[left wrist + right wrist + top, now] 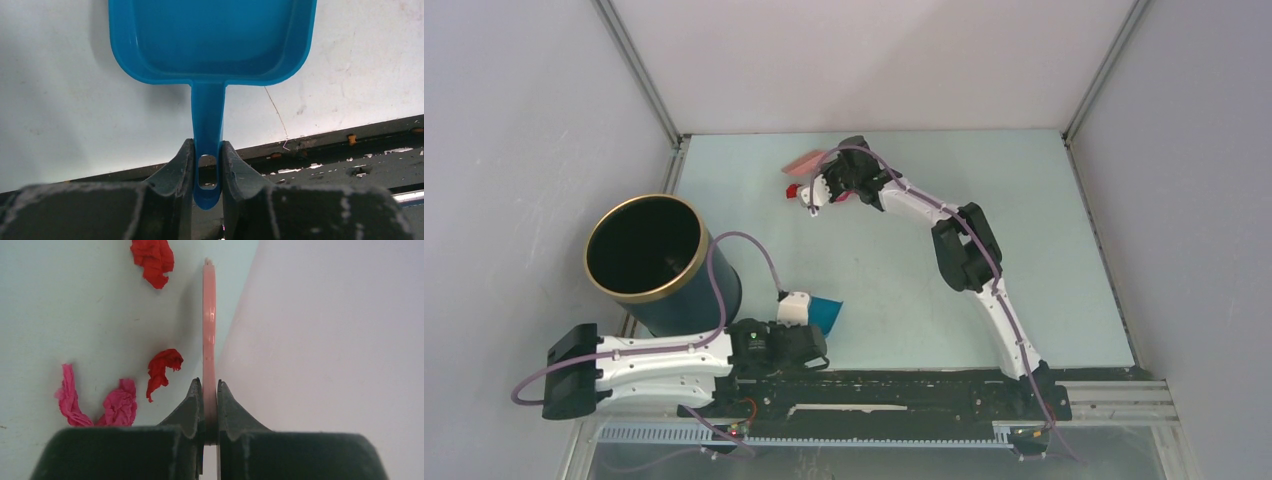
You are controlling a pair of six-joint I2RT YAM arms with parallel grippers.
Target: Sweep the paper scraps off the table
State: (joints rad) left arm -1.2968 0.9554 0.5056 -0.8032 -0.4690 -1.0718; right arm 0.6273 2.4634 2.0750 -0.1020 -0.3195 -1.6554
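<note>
**Progress.** Sweeping is judged to be at its start; none of it shows as done. The right gripper has its jaws pressed onto the thin edge of the pink hand brush, which stands out straight ahead of them, close along the wall on their right. The paper scraps lie loose on the table to the left of these jaws, one well ahead and the others just beside them. The left gripper pinches the handle of the blue dustpan. The pan opens ahead of those jaws, and the part in view holds no scrap. Pan and scraps are well apart. Left to do, as judged: gather the scraps, bring the pan up, and load it.

**Count.**
- Scraps seen: four, two red and two magenta-pink. The pink pair may be joined behind the gripper body; cannot tell.
- Brush: one.
- Dustpan: one.
- Dark round bin: one, standing beside the left arm.
</note>
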